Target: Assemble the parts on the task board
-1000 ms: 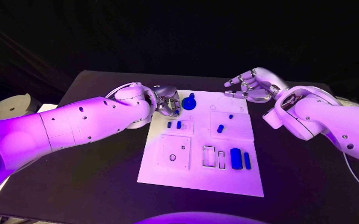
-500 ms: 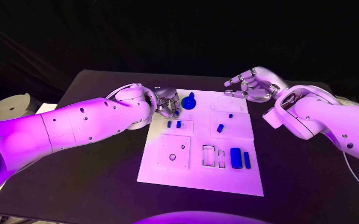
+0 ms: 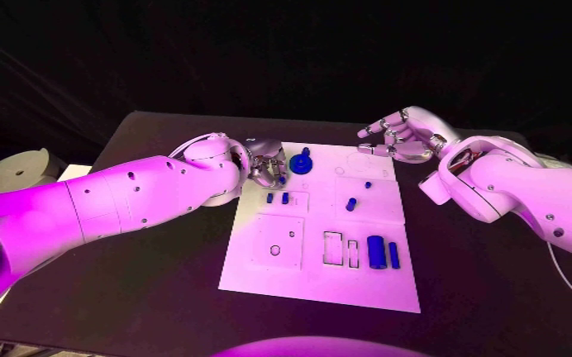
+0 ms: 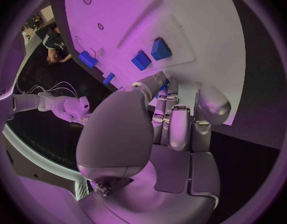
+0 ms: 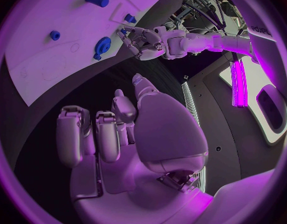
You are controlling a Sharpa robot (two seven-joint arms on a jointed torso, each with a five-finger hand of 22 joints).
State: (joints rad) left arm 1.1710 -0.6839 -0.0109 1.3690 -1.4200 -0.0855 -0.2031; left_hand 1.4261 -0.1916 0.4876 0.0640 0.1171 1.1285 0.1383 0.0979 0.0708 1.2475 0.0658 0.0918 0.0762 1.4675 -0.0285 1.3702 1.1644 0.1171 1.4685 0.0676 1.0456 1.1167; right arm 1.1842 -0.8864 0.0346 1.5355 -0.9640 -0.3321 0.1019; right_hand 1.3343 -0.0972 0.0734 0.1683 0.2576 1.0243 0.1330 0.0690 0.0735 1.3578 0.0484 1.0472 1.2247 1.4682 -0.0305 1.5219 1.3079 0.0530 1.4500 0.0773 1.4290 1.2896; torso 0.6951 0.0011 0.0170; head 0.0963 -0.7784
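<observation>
Black table (image 3: pixel 155 291) carries the task board (image 3: pixel 312 283); compared to before, nothing has moved. Left hand (image 3: pixel 267 165) stays curled around a small blue piece beside the round blue part (image 3: pixel 302 162). From its wrist, right hand (image 5: pixel 112 134) hangs spread, empty

Backdrop (image 3: pixel 286 35): black, unbroken, behind the table, folds faintly visible.
Table (image 3: pixel 143 291): black, matte top, far corners angled inward.
Light: purple, cast over the whole scene.
Round object (image 3: pixel 26 168): pale, just beyond the table's near-left edge, too blurred to identify.
Panel (image 5: pixel 238 82): glowing strip, bright magenta, in the room off to the side, seen from the right wrist.
Floor: dark, nothing discernible.
</observation>
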